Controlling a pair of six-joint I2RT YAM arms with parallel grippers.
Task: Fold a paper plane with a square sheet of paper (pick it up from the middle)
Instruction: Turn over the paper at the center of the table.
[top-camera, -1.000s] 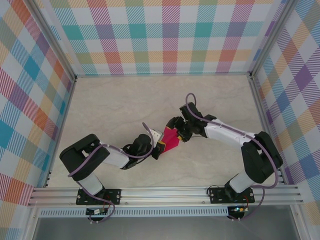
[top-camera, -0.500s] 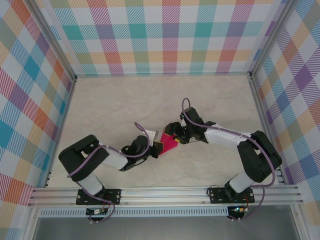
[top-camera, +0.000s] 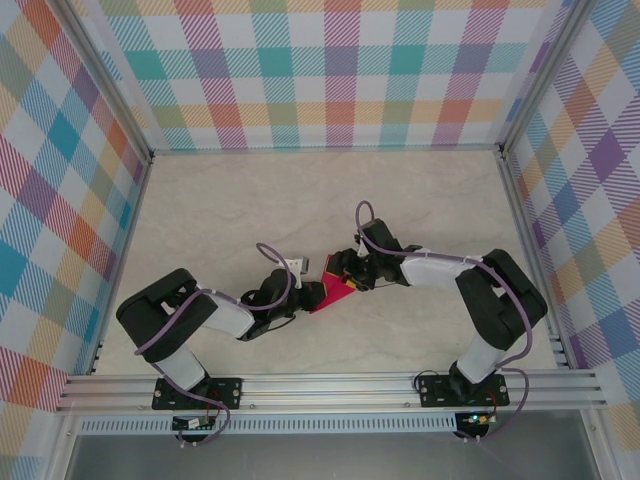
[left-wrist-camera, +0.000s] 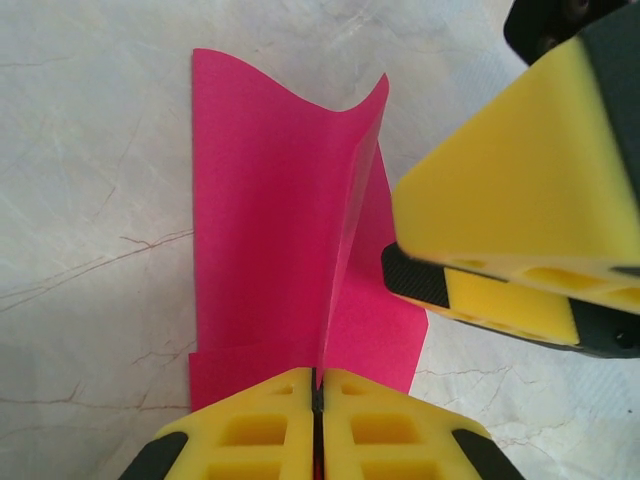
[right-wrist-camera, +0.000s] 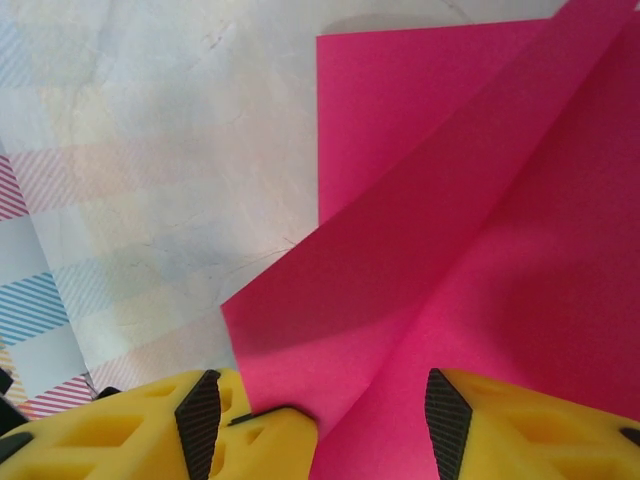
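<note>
The left gripper is clamping the raised crease of the square sheet of paper, while the right gripper, jaws apart, is over the paper close beside the left one.

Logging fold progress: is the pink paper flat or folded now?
Partly folded: a flap of the square sheet of paper stands up along a crease, pinched by the shut left gripper.
</note>
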